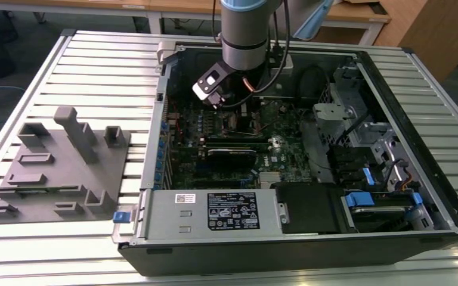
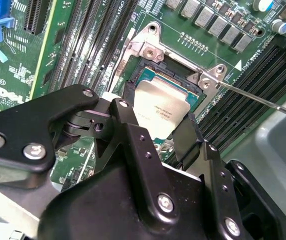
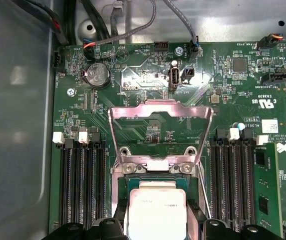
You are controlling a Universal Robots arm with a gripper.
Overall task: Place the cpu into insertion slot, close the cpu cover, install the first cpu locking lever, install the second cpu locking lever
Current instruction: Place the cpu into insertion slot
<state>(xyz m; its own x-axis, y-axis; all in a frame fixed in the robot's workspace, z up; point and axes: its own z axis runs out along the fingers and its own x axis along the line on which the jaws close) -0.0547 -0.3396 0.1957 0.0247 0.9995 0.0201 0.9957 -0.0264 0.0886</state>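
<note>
**The gripper (image 1: pixel 233 113), apparently clamped on the cpu (image 2: pixel 160 107), at the insertion slot (image 1: pixel 241 122): the first step, placing, is in hand.**

Exterior view: the arm reaches down into the open computer case (image 1: pixel 293 253), with the gripper just above the slot on the motherboard (image 1: pixel 281 149). Second wrist view: the cpu lies level within the slot's rim, with the fingers (image 2: pixel 125 120) at two opposite edges. One locking lever (image 2: pixel 258 99) stands clear, unlatched. First wrist view: the cpu cover (image 3: pixel 160 106) stands upright on its hinge beyond the cpu, open. Judgement: the cover and both levers are not yet done. Finishing the placement calls for a flat, square seating with no sideways slide before the grip is let go.
</note>
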